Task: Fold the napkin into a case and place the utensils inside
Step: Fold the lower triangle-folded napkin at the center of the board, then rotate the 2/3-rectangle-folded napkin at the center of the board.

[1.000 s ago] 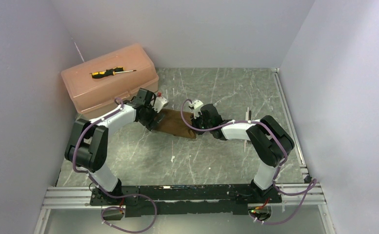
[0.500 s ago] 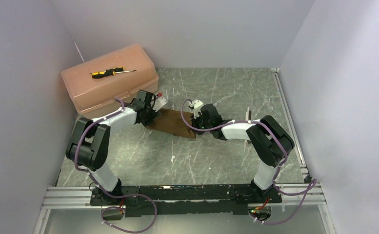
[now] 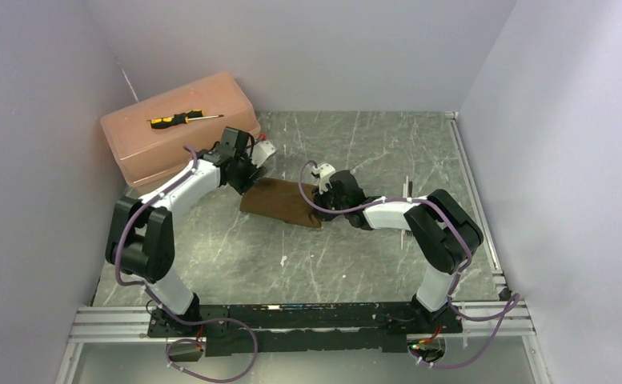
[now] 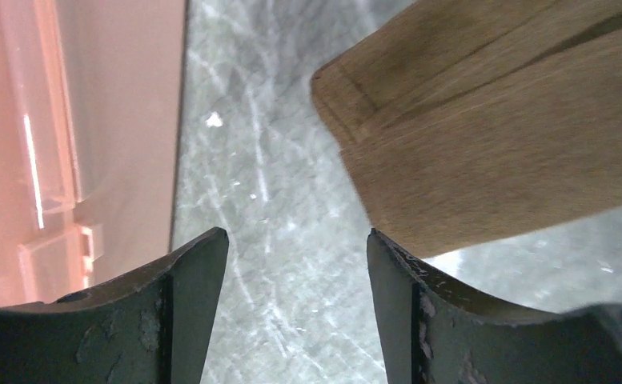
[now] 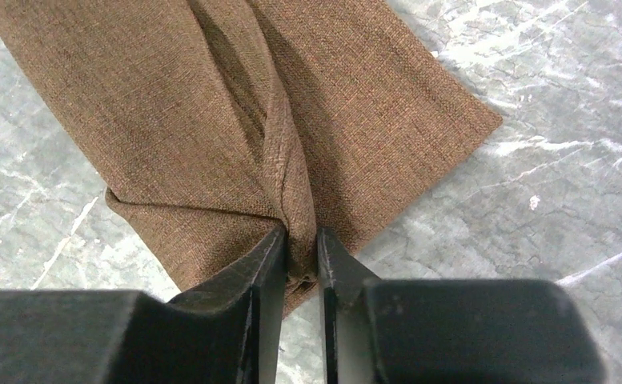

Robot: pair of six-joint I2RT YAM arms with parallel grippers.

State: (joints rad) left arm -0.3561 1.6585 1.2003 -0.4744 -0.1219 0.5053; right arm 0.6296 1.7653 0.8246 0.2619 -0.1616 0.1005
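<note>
Left gripper (image 4: 295,264): jaws apart, empty, over bare table just left of cloth. Dark brown woven napkin (image 3: 282,203): narrow folded oblong, mid-table. Right gripper (image 5: 299,260): jaws narrowly parted, cloth ridge pinched between. Step: folding case, likely near done. Next: release ridge, flatten, fetch thin silvery utensils (image 3: 408,189), far right

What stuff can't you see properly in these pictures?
- Top view: thin silvery utensils beside the right arm, too small, partly hidden by it.
- Top view: right hand, covered by its own wrist.
- Left wrist view: pink plastic box, blurred, cut off by the edge.
- Right wrist view: folded brown cloth napkin, cut off at top.
</note>
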